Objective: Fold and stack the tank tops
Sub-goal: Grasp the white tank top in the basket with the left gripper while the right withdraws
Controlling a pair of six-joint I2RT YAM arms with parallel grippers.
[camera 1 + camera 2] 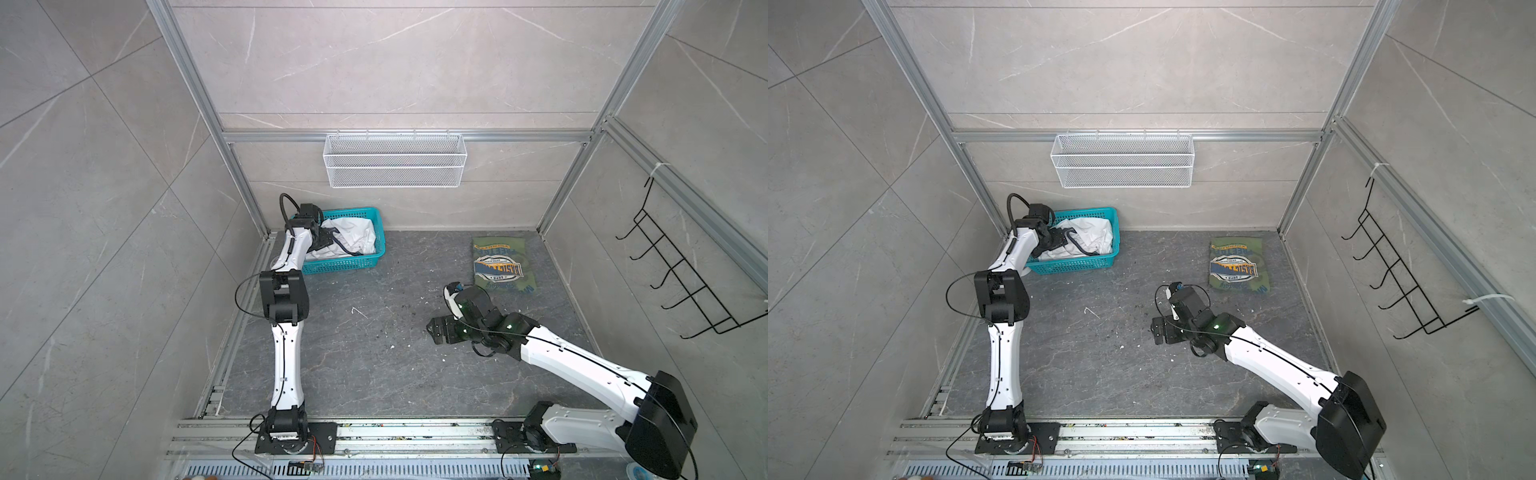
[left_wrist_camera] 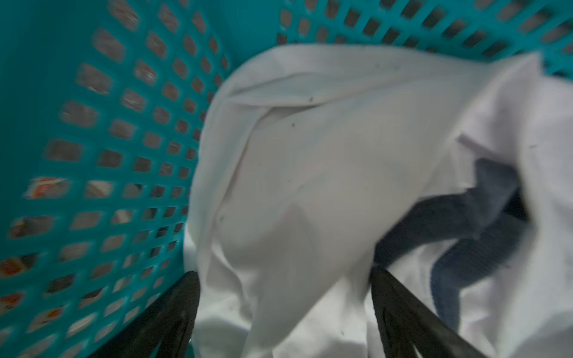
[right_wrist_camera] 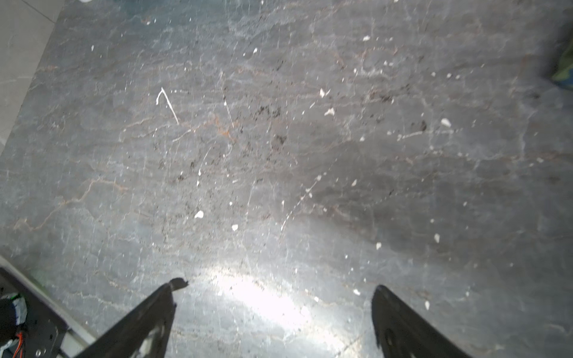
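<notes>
Roughly half done, I judge. Nearest, the right pincer (image 1: 433, 329) hangs wide open and empty over the bare counter (image 1: 374, 365). The olive tank top (image 1: 503, 266) lies folded flat at its 1 o'clock, apart. Farthest, at 11 o'clock, the white tank top (image 1: 353, 239) sits crumpled in the teal basket (image 1: 345, 266). The left pincer (image 2: 285, 279) is spread astride a ridge of it, not clamped.

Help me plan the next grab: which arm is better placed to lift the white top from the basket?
Left: the left pincer is inside the basket, jaws straddling the white top; the right pincer hangs open over bare tabletop.
</notes>
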